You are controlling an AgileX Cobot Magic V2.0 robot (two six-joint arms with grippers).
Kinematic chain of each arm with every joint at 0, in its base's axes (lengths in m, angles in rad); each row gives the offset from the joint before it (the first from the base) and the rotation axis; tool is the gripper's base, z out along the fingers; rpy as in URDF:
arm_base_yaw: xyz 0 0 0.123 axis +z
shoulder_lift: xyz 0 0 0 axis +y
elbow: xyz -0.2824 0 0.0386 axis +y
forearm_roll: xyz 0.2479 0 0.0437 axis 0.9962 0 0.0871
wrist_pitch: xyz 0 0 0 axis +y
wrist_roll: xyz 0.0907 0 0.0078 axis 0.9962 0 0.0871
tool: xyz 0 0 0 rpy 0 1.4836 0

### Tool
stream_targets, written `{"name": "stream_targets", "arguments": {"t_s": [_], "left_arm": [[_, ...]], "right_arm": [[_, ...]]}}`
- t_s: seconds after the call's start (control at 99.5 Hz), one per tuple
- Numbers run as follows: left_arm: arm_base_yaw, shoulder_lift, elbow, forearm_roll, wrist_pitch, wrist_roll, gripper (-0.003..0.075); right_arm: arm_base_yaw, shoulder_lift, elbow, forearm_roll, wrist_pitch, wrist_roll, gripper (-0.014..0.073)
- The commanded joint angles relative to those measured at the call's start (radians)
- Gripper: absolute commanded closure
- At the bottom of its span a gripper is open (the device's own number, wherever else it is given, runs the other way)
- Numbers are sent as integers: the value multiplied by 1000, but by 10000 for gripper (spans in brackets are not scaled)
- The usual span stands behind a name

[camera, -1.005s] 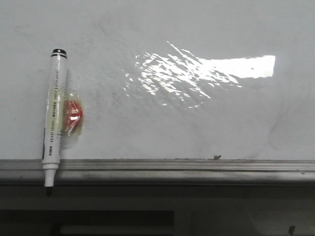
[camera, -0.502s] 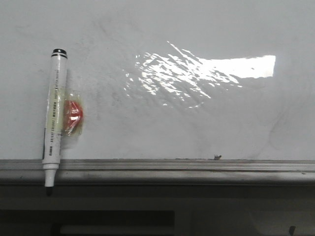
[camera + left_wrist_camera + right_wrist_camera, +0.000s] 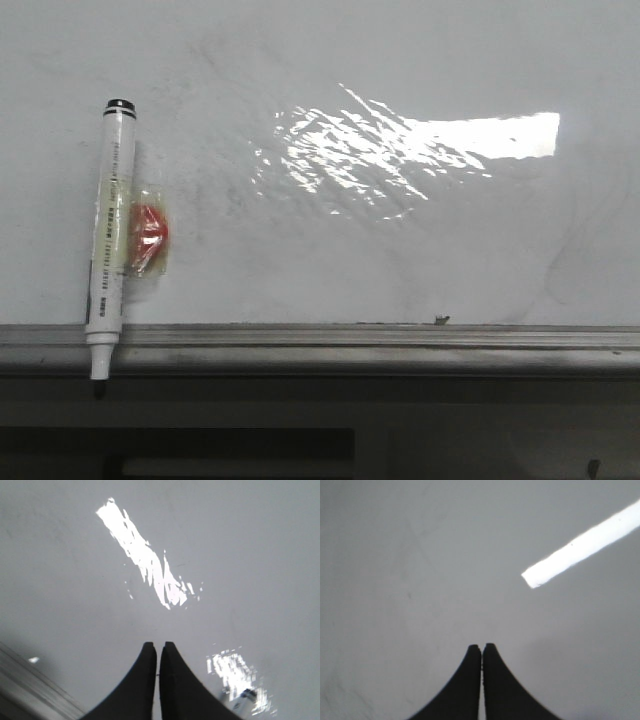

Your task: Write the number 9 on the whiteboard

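The whiteboard (image 3: 380, 270) fills most of the front view. It is big, shiny and grey-white, with faint smudges. A bright patch of glare (image 3: 400, 150) sits near its middle. Along its bottom edge runs a grey metal ledge (image 3: 400, 345), and below that it is dark. There is lots of bare board to the right of the marker and above the ledge.

A white marker (image 3: 108, 240) with a black cap end on top stands almost upright at the left side of the board. Its dark tip points down and hangs past the ledge. A red round thing (image 3: 148, 238) under clear tape is stuck right beside the marker's middle, touching it. A tiny dark speck (image 3: 439, 320) sits just above the ledge, well apart from the marker.

No black number stroke shows on the board.

The left gripper (image 3: 158, 652) has its two black fingers pressed nearly together, with nothing between them. It points at the bare board. The right gripper (image 3: 481, 652) is pressed together the same way, holding nothing, and also faces bare board.
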Motion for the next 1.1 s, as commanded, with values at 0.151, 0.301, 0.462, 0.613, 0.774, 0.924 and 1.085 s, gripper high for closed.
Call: {"name": "stream_targets", "arguments": {"t_s": [0.151,0.301,0.462,0.613,0.774,0.924,1.085], "left_arm": [[-1,-29,16,-205,67,-1,741],[-1,-29,-28,-247,81,111,741],[-1,13,-235,-33,55,432,741],[-1,203,-448,367,288,451,733],[-1,425,-592,418,500,448,530],[-33,516,-605,414,528,448,382],[-109,546,-567,416,494,448,378]], "right_arm": [[-3,-18,-134,70,-42,-9,645],[-3,-15,-247,6,202,-23,645],[-3,35,-389,-71,489,-119,641],[-3,166,-545,-113,728,-250,518],[-3,337,-701,-173,857,-259,228],[38,411,-758,-205,878,-260,172],[61,411,-760,-216,863,-260,172]]}}
